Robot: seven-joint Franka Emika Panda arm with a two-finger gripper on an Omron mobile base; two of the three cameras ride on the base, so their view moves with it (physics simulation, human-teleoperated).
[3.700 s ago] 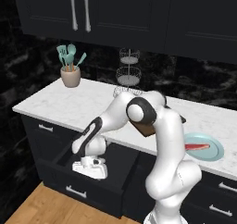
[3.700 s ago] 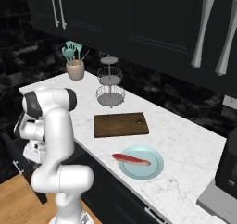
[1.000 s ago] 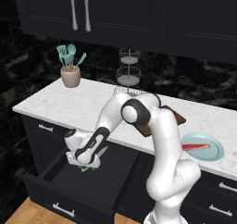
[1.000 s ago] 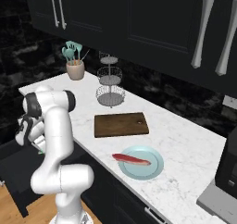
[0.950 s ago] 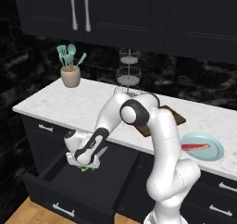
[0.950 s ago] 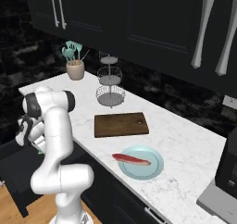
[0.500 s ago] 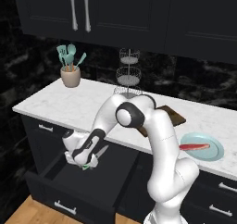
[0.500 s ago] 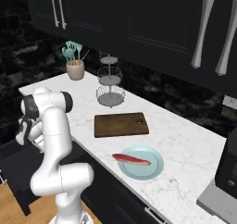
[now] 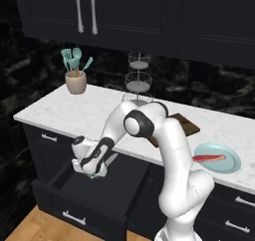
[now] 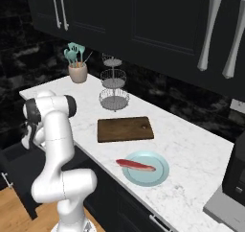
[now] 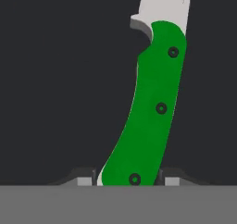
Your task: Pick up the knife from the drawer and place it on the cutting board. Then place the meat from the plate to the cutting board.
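Down at the lower left of the left base view, the end effector reaches into the open drawer, its fingers pinching the green handle of the knife, which has not left the drawer. Farther back on the tabletop, the cutting board lies bare and the meat sits on the plate, so both placements remain.

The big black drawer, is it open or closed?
Open. The drawer is pulled out from under the counter, its dark inside showing, and the gripper reaches down into it.
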